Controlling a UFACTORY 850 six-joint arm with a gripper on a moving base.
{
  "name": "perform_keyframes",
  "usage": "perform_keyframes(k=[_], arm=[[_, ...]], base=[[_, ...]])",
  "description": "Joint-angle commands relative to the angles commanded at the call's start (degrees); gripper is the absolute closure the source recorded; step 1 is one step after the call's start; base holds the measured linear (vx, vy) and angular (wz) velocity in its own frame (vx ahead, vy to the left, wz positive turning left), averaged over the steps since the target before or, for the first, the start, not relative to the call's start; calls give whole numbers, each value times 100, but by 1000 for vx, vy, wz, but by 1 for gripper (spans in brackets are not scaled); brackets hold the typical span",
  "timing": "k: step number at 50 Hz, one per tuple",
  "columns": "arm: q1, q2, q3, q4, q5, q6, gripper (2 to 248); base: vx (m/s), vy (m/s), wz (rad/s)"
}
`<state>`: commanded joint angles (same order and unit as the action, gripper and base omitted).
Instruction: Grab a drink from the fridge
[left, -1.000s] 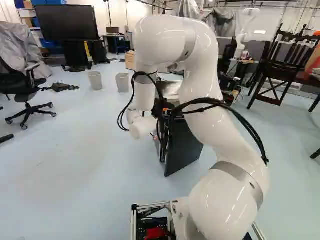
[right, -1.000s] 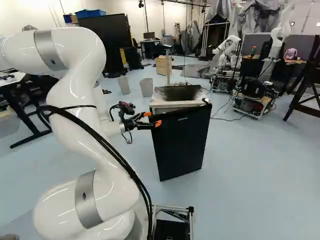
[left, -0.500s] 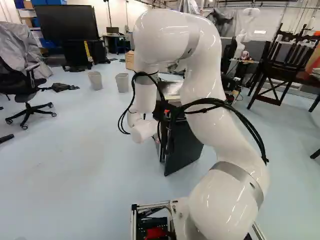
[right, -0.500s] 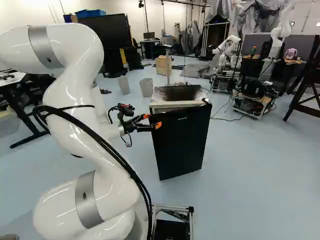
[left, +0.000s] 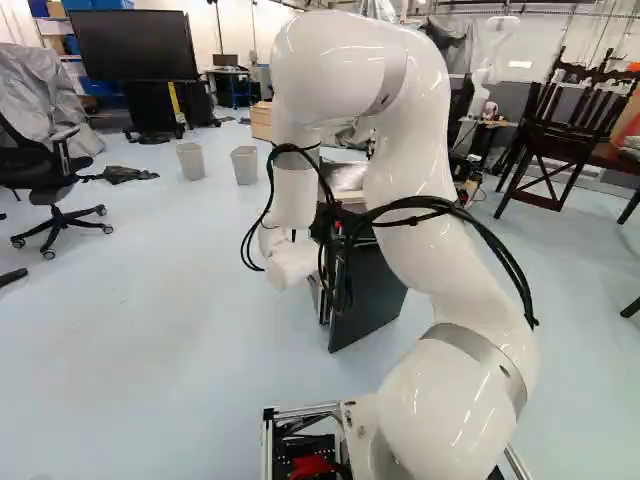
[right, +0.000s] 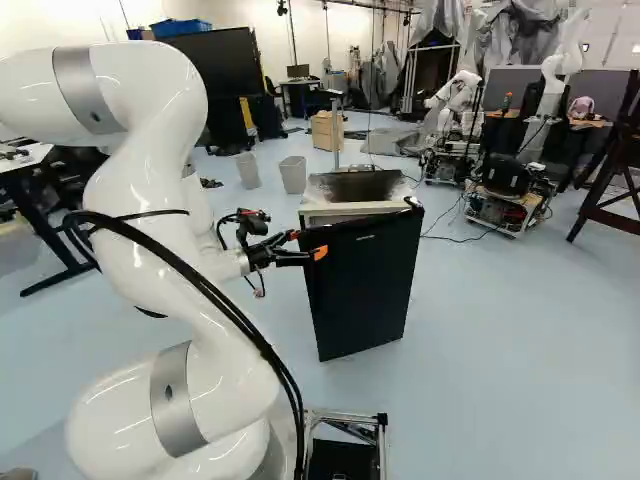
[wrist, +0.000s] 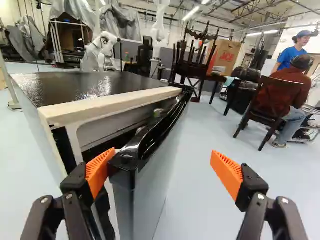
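Finding: the gripper (wrist: 162, 162) stands at the left, free edge of the fridge door (right: 365, 290), pointing rightward. Its fingers are well apart and clamp nothing. The far orange pad (wrist: 98, 172) is at the gap between the door and the fridge (right: 352, 187); contact with the door edge cannot be confirmed. The near orange pad (wrist: 227, 172) stands clear of the door's outer face, on the near side.

The door is ajar. Its top edge runs from the gripper away to the right, roughly along the line in which the fingers point, so the panel lies between them, much closer to the far one.

The drink is not identifiable in any view; it is presumed inside the fridge, to the far side of the door. A small greenish item (wrist: 158, 112) shows in the gap, too little exposed to name.

Assessment: the step in hand is opening the door. The next move probably calls for the far finger to draw the door toward the near side. Risk: that finger may slip off the edge.
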<state>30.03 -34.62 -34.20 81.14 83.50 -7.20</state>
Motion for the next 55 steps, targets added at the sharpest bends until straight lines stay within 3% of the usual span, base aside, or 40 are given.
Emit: perform_keyframes(k=[55], arm=[[-50, 361, 897, 594, 162, 0, 3]], base=[[0, 0, 0]])
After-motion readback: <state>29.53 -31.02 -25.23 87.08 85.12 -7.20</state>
